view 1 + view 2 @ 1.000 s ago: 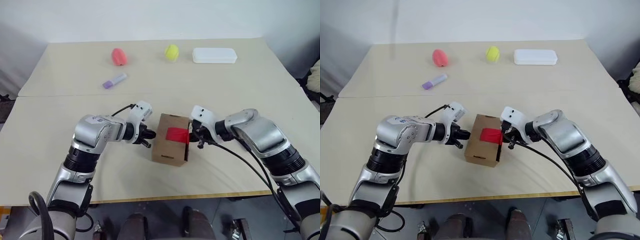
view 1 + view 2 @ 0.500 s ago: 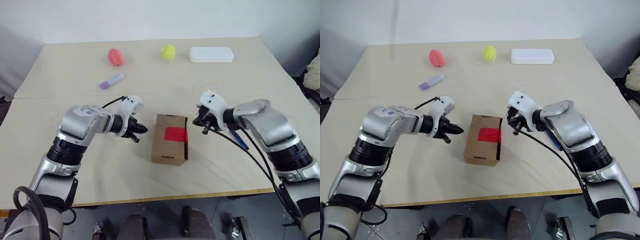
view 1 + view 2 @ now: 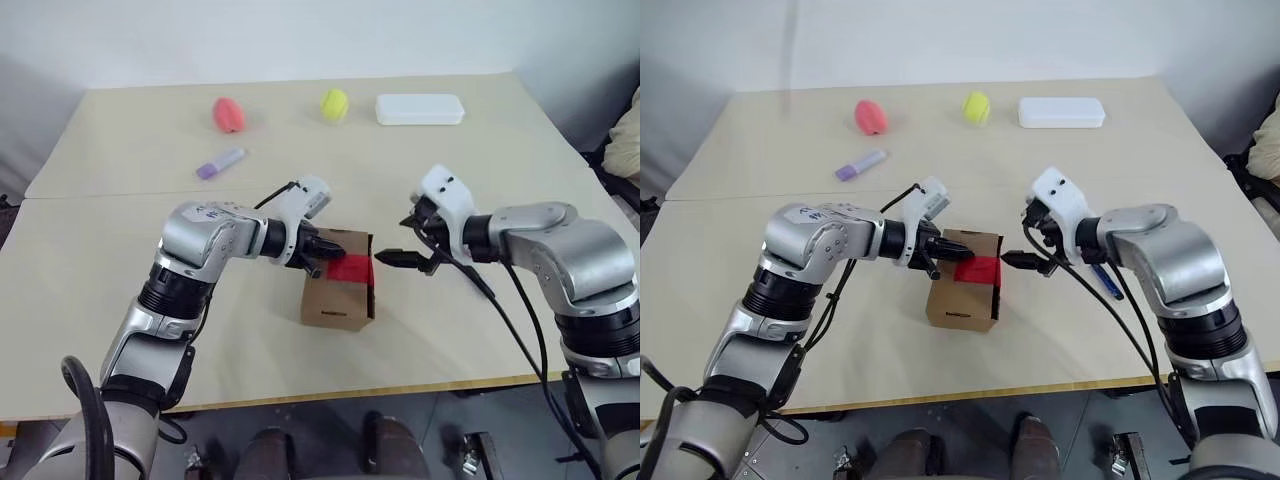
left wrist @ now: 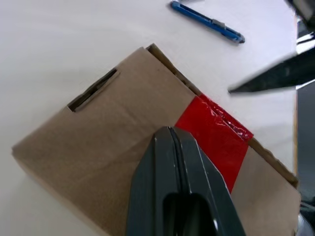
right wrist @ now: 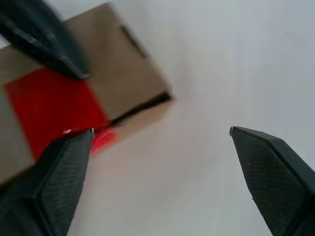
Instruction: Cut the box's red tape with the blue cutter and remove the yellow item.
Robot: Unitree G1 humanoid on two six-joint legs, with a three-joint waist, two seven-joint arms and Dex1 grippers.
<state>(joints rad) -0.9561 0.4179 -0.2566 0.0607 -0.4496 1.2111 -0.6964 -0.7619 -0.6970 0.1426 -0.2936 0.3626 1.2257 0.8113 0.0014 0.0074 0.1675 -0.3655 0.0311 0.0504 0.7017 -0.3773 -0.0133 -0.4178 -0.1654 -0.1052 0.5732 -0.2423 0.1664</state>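
Going left to right across the tabletop [image 3: 120, 300]: the lilac marker [image 3: 221, 163] and the pink egg-shaped thing [image 3: 228, 114] are being left at the far side, well apart from the action. Next, the left hand [image 3: 322, 252] is being held with its fingers pressed together, empty, tip hovering over the top of the box [image 3: 338, 293] right at the far-left corner of the red tape [image 3: 350, 267]; whether it's actually touching the cardboard can't be told. The box is sitting roughly mid-tabletop between the two arms, flaps apparently closed, so the yellow item is presumably being kept inside, out of sight. Just right of the box the right hand [image 3: 408, 257] is being held with its fingers spread wide, empty, pointing in at the taped side but apart from it. The key bit: the blue cutter [image 3: 1107, 281] is lying flat on the tabletop just past the right hand, on the side away from the box, its long axis running diagonally from far-left to near-right. So the right arm is clearly the nearer one, and a pull-back away from the box is probably needed, with the right arm's own cable [image 3: 1110, 330] being draped right by the cutter. The yellow-green ball [image 3: 334, 102] and white case [image 3: 419, 109] are far back, not in the way.
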